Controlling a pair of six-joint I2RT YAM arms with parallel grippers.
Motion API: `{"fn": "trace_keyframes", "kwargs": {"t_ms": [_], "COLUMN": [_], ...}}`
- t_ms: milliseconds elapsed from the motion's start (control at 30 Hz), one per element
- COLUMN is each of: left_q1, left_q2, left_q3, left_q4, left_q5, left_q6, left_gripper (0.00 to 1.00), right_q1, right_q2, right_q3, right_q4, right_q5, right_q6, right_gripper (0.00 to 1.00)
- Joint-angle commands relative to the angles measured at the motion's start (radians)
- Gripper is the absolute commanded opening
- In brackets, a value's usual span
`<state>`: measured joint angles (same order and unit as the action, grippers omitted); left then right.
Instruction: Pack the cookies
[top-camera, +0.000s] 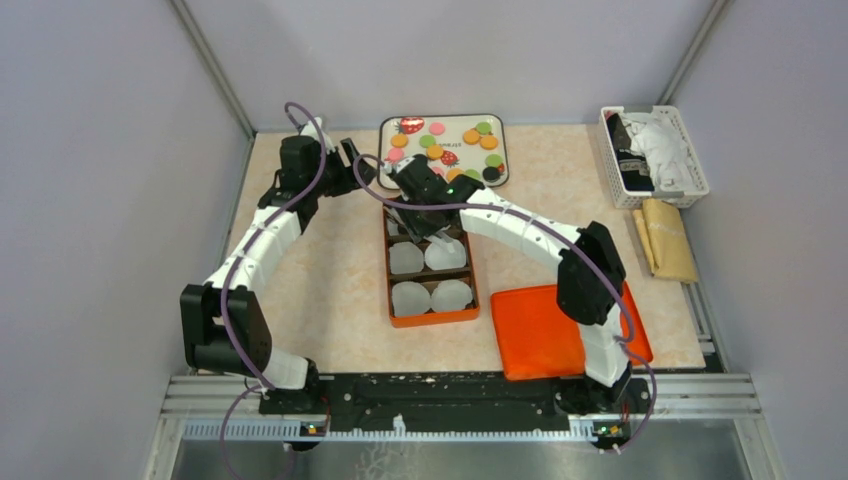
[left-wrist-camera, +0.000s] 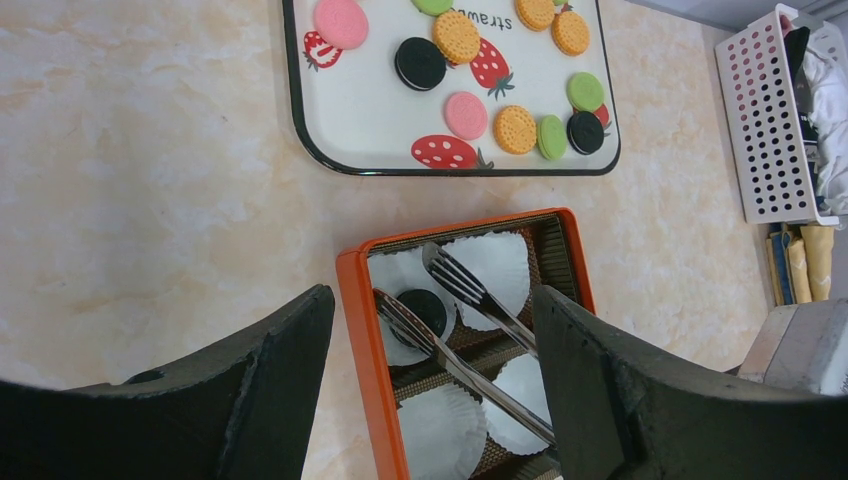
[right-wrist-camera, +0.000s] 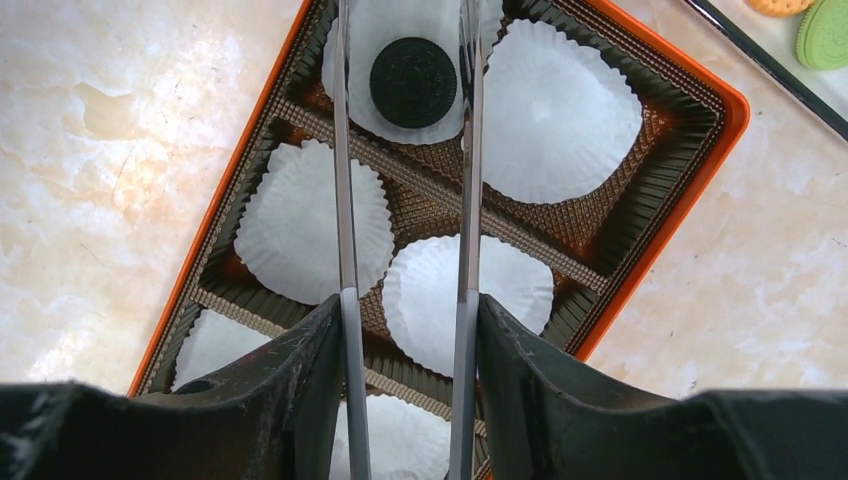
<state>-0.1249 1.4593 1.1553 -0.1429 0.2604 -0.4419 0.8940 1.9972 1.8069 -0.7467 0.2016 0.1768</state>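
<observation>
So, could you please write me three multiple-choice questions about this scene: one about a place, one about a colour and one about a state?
1. Where does the packed cookie lie?
A) on the table
B) in a white paper cup inside the orange box
C) in the white basket

2. What colour is it?
A) pink
B) green
C) black

3. In what state is the left gripper?
A) open, holding nothing
B) shut on a cookie
C) shut on a paper cup

Answers:
1 B: the right wrist view shows it resting on a cup in a corner compartment.
2 C: it shows plain black against the white cup.
3 A: its fingers stand wide apart and grip nothing; the tongs are in the right gripper.
</observation>
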Motion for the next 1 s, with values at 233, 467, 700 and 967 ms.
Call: {"fn": "trace_keyframes", "kwargs": {"t_ms": [233, 467, 700, 967], "left_q1": [-0.001, -0.001, -0.001, 0.001], "left_q2": [-0.031, -0.017, 0.003, 0.02], "left_q3": [-0.007, -0.004, 0.005, 0.018], "left_q4": [0.033, 0.042, 0.045, 0.036], "left_q5": [0.004, 0.012, 0.016, 0.005], "left_q6": [0.013, 0.007, 0.002, 0.01], "left_gripper": [0.79, 0.79, 0.79, 0.79], "right_q1": [-0.022, -0.143, -0.202, -0.264], "right_q2": [-0.087, -0.134, -0.083, 0.032], "right_q3": [0.071, 0.034, 0.071, 0.082], "right_q4": [0.026, 0.05, 0.059, 0.067], "right_q5": [0.179, 0.181, 0.171, 0.175], "right_q6": [-0.01, -0.004, -0.016, -0.014], "right_gripper": [0.45, 0.43, 0.44, 0.45]}}
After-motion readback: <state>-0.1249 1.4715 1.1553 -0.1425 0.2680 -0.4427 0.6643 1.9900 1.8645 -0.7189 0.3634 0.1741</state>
